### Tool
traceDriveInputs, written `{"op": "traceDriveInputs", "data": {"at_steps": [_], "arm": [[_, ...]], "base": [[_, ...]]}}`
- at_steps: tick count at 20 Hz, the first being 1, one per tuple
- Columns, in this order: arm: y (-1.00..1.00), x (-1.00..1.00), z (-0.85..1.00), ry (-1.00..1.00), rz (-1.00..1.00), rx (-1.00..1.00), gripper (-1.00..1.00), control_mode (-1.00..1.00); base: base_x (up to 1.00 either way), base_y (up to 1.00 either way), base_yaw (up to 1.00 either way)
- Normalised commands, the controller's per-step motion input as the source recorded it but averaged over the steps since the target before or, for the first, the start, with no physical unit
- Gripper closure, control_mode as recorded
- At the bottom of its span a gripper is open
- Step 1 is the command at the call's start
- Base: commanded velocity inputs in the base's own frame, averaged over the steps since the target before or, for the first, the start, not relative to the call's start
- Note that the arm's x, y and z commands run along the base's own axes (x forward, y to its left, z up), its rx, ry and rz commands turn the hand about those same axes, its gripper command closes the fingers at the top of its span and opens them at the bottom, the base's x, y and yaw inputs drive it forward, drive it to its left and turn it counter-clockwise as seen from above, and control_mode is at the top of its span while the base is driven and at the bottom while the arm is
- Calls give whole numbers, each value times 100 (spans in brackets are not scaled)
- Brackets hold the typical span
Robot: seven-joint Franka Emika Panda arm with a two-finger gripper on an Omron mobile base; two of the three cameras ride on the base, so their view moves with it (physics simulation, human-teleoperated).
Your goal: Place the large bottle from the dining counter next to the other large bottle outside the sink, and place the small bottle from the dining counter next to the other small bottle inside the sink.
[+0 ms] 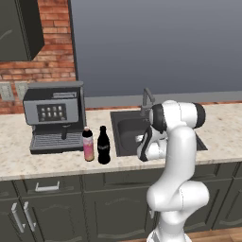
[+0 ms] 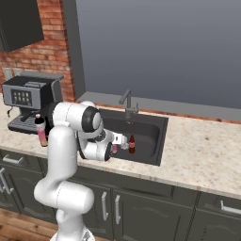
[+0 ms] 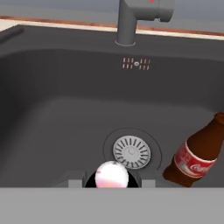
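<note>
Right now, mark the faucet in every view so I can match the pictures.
Left base view: faucet just right of centre, behind the sink, above the arm's elbow.
Right base view: faucet at centre, on the sink's far rim.
Hand view: faucet at top centre, above the basin's back wall.
Shared landmark: the dark sink.

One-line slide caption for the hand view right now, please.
Gripper shut on small pinkish bottle over the sink drain, cola bottle standing nearby.

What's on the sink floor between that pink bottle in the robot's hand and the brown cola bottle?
In the hand view, only the round metal drain sits between the pink bottle and the brown cola bottle; the surrounding sink floor is bare.
</note>
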Motion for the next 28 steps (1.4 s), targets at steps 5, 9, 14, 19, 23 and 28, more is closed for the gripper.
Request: {"op": "traceDriveInputs", "data": {"at_steps": [5,9,14,19,23,28], "arm": [[0,2,-29,-1,0,0,100,-100],[0,0,-24,-3,0,-1,-100,-100],[-7,0,-17,-6,0,0,-100,-100],[-11,0,-12,-8,0,-1,-100,-100],[-6,-13,13,-16,0,-1,-100,-100],[0,-29,44,-19,0,0,-100,-100]], "base": [[0,0,0],[0,0,0],[0,0,0],[0,0,0],[0,0,0],[0,0,0]]}}
